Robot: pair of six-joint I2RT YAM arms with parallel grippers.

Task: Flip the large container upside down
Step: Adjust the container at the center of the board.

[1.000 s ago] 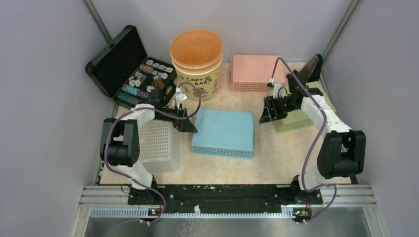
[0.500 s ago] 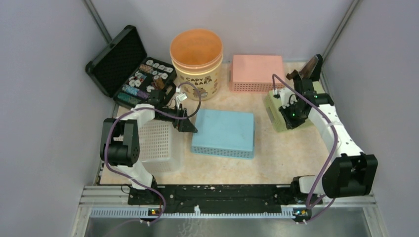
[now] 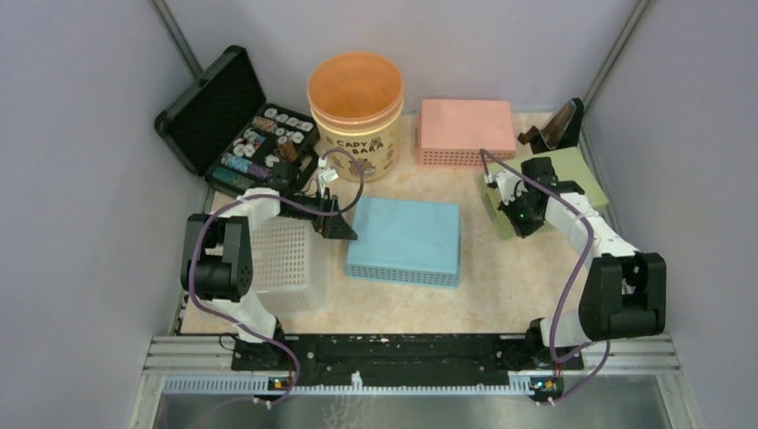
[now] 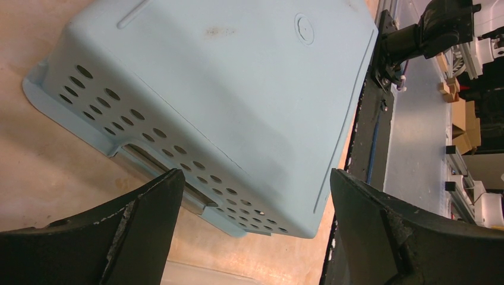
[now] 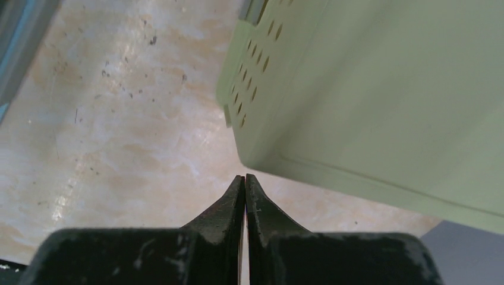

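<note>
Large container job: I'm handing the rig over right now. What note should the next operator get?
Left hand: open, empty, facing the blue basket at its left end.
Right hand: shut, empty, by a corner of the green basket.
Both baskets lie bottom-up; the orange tub stands upright at the back, mouth open, untouched.
Left to do: if the tub is the large container meant, flip it.

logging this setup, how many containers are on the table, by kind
perforated plastic baskets: 4 (light blue basket, pink basket, pale green basket, white basket)
round yellow tub with orange rim: 1
open black hard case: 1
total: 6
</note>
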